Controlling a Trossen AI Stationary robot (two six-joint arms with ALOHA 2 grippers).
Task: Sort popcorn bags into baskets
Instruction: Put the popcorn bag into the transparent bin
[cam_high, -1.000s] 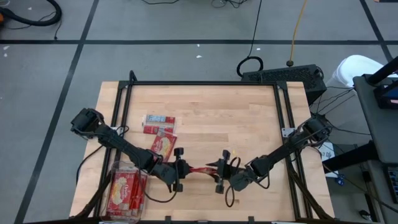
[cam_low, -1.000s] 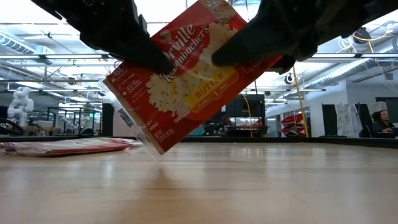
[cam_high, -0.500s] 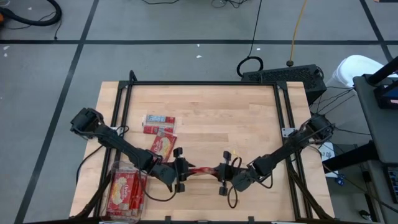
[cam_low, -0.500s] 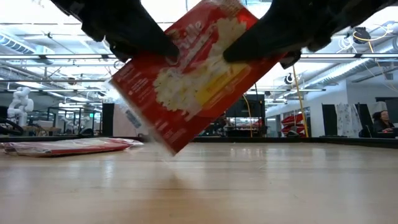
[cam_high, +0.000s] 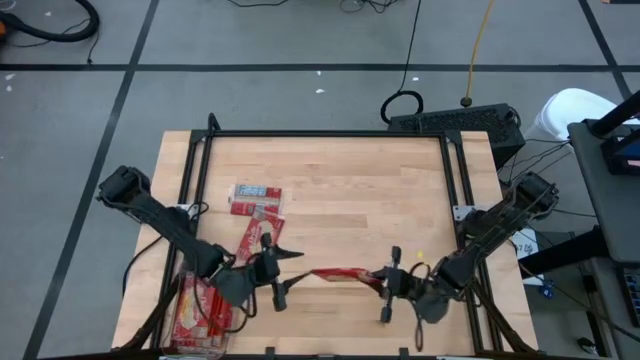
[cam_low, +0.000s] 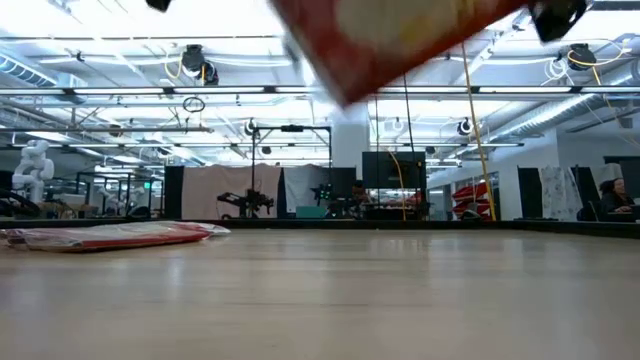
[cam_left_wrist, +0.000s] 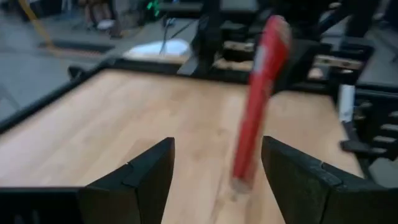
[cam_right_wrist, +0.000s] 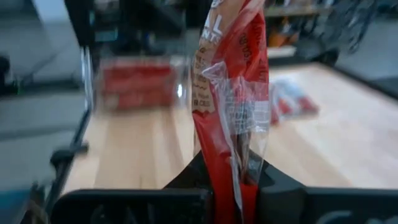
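One red popcorn bag hangs on edge over the table's near middle, with my right gripper shut on its right end. In the low view this popcorn bag shows blurred at the top. My left gripper stands open just left of the bag's free end and does not touch it. The see-through basket at the near left corner holds red bags. Two more bags lie flat on the table beyond it. My right gripper pinches the bag's wrapped end between its two fingers. The fingers come nearly level from the table's right side, along the bag's length. The bag stands on edge, reaches out leftward from the fingers, and is lifted clear of the table.
A black frame rail runs round the table's far and side edges. A flat bag lies far left in the low view. Bare wood fills the middle and right of the table.
My left gripper has let go of the bag and risen almost straight up. My right gripper has carried the bag toward the right edge and up; the bag has risen from just above the table to well clear of it.
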